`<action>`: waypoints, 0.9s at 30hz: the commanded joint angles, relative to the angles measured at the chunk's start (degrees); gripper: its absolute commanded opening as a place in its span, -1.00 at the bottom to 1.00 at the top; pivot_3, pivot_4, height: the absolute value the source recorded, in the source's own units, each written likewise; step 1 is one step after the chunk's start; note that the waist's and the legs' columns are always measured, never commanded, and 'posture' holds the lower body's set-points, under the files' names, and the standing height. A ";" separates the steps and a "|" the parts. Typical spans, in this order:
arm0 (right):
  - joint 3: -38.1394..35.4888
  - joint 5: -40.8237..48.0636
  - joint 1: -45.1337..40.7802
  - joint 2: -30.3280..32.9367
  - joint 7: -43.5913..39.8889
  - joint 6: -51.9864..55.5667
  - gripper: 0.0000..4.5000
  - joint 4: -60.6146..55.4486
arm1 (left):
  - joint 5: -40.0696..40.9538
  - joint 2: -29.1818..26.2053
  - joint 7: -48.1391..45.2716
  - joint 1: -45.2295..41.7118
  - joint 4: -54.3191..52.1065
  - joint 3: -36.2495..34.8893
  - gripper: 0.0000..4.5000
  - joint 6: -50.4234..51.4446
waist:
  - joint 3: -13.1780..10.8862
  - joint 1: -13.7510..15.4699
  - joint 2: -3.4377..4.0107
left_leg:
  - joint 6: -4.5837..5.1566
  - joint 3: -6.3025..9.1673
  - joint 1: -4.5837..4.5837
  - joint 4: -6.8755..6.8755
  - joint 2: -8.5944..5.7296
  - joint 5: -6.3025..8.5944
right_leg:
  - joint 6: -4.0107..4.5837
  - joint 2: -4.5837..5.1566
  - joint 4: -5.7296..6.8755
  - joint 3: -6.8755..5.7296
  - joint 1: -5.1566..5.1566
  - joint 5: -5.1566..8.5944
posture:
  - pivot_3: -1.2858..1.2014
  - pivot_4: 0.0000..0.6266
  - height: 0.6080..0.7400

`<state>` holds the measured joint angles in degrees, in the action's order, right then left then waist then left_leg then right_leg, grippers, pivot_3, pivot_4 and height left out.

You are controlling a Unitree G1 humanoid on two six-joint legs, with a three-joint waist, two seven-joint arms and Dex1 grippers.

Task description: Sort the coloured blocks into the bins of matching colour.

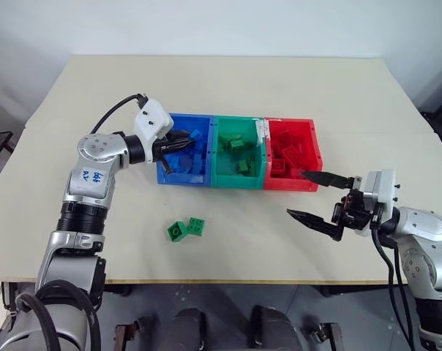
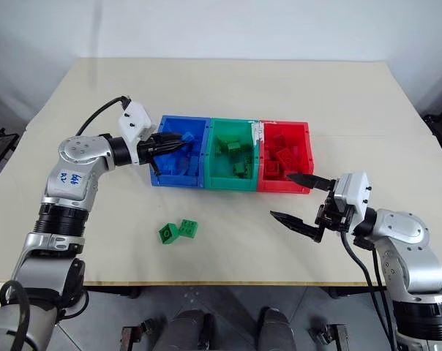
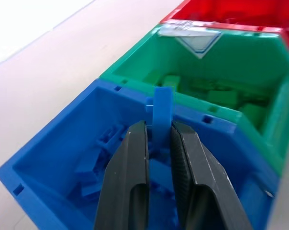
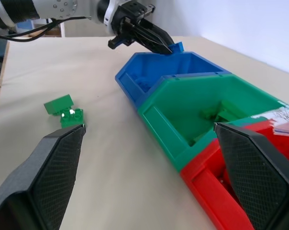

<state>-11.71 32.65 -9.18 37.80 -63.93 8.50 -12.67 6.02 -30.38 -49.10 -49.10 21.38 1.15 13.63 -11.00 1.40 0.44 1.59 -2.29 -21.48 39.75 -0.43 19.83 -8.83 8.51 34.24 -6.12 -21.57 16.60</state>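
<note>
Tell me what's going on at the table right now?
The left gripper holds a small blue plastic brick over the open blue plastic bin, ready to drop it in. The right gripper hangs open in front of the red plastic bin, holding nothing. Two small green studded bricks lie on the beige table in front of the bins, not yet sorted into the green plastic bin.

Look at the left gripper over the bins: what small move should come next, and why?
Probably open the fingers. The left gripper pinches a small blue block directly above the blue bin, where other blue pieces already lie, so letting go should drop it into the matching colour.
</note>
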 commanded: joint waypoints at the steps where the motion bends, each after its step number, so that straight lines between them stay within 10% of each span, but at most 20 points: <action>1: -2.17 0.11 0.10 0.72 0.43 -1.83 1.00 -0.37 | 0.33 -0.94 0.08 -0.54 -1.78 -0.42 -0.15 0.47 | 0.00 -0.01 0.00 | 0.00 0.01 0.00 0.00 0.00 0.00 | 0.00 0.00 0.00 0.00 0.00 0.00 | 0.03 -0.52 1.00; 8: -0.91 -0.37 -1.71 1.66 -2.77 -3.57 1.00 4.01 | 8.01 -7.65 -8.14 11.24 -9.01 -8.38 0.82 -5.73 | 0.01 -0.79 0.01 | -0.01 0.01 0.04 -0.07 0.10 0.00 | 0.02 -0.02 -0.01 0.04 -0.04 0.01 | 0.03 -0.52 1.00; 19: 3.46 -3.44 -5.39 4.26 -13.77 -8.15 1.00 12.31 | 17.75 -19.68 -20.46 40.40 -9.30 -25.73 0.99 -12.30 | 0.01 -1.03 0.03 | 0.01 0.02 0.14 -0.18 0.23 0.03 | 0.04 0.13 -0.03 0.04 -0.01 0.02 | 0.03 -0.52 1.00; 27: 3.46 -2.76 -4.65 3.07 -13.43 -8.15 1.00 12.24 | 21.24 -18.11 -20.35 45.51 -21.48 -23.50 0.99 -10.75 | 0.01 -0.22 0.03 | 0.00 0.05 0.15 -0.17 0.24 0.08 | 0.05 0.17 -0.02 0.07 0.00 0.01 | 0.03 -0.52 1.00</action>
<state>-7.24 28.71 -14.30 40.96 -77.51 0.87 1.50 25.60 -49.07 -69.30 -3.75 5.35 -23.84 2.68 -10.99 1.17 0.48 1.58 -2.24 -21.33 39.58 -0.19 19.92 -8.78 8.68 34.22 -6.05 -21.57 16.61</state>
